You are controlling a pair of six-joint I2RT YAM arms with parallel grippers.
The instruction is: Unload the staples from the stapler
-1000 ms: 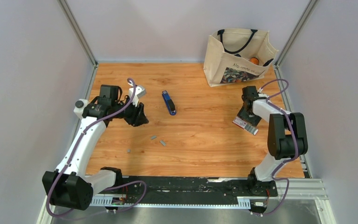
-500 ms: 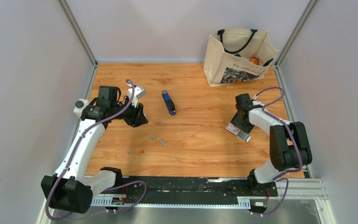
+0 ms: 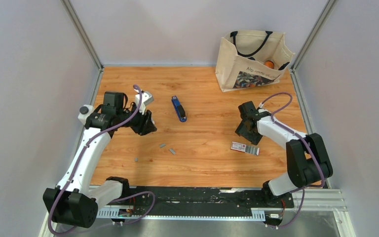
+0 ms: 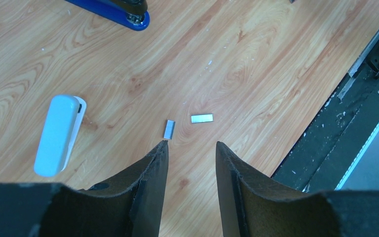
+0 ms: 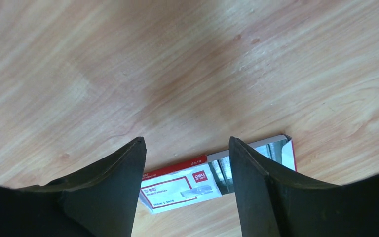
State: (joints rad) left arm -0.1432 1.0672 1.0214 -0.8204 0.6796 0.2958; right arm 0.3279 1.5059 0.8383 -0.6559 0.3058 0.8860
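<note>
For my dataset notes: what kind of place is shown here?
Likely a robot test cell: a wooden table walled by plain grey panels, with two robot arms on a black rail.

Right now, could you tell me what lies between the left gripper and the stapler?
Nothing: bare wood separates left gripper and stapler, seen in the top view.

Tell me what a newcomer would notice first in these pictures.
The cream canvas tote bag stands tall in the far right corner of the wooden table. Mid-table lies the slim blue stapler with a black top, with short grey staple strips scattered on its near side. A small red-and-white carton lies flat further right.
</note>
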